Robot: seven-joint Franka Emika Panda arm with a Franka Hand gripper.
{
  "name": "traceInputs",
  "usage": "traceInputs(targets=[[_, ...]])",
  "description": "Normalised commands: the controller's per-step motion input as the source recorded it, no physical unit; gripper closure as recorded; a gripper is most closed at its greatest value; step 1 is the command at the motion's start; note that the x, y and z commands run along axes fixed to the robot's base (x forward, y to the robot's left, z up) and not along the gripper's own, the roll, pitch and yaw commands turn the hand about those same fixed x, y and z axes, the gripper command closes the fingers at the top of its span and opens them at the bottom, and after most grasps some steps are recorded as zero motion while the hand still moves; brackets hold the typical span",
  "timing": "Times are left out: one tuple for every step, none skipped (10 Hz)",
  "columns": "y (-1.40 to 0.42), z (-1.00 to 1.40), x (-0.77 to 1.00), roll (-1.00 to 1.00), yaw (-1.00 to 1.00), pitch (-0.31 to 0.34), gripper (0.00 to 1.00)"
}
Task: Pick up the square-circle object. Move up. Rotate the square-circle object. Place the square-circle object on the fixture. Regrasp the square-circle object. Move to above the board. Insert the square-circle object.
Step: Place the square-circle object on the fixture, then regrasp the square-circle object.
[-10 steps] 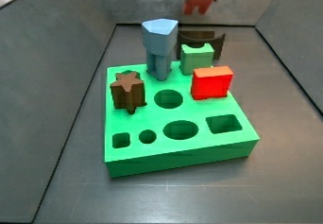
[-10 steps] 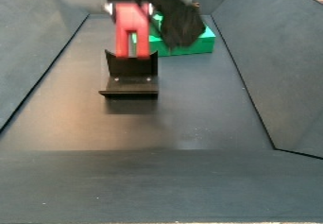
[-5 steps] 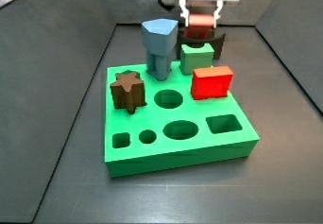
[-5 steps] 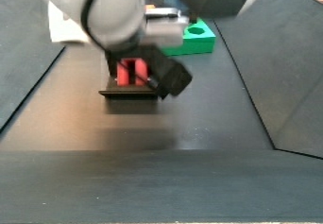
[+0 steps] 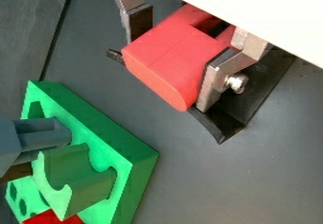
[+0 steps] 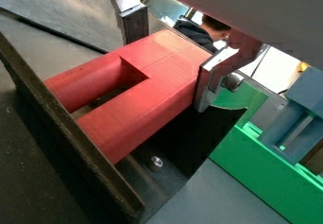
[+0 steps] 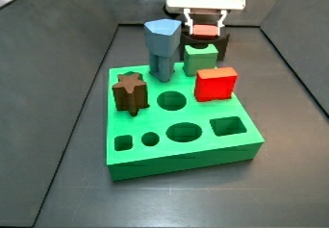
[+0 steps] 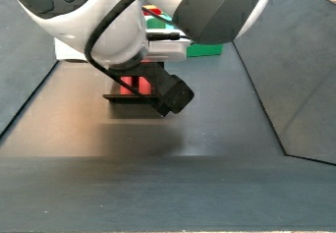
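Gripper behind the board, closed on the square-circle object — low over the fixture

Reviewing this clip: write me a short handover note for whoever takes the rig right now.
Gripper: down at the fixture behind the board, fingers closed on the square-circle object.
Square-circle object: lying in the fixture, seen in both wrist views, still clamped.
Board: the square, round, oval and rectangular holes at the front and the large round one in the middle are empty; other pegs stand in the rest.
Done: pick, lift, rotate, lowering onto the fixture.
Left: release, regrasp, move above the board, insert.
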Motion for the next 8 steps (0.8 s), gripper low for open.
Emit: traceInputs(targets=[[0.13,-0.37,0.09,-0.11,-0.09,-0.041,1.00],[-0.50,-0.17,0.00,0.00,0.00,0.000,1.00],[0.00,0.00,0.00,0.00,0.00,0.000,0.00],[0.00,1.00,0.00,-0.03,-0.02,0.048,0.00],[0.00,1.00,0.00,-0.03,-0.02,0.051,0.00],[0.01,1.00,-0.02,0.00,-0.01,0.054,0.00],[0.00,1.00,-0.02,0.02,-0.02,0.052,0.00],[0.00,1.00,-0.03,0.04,-0.03,0.055,0.00]])
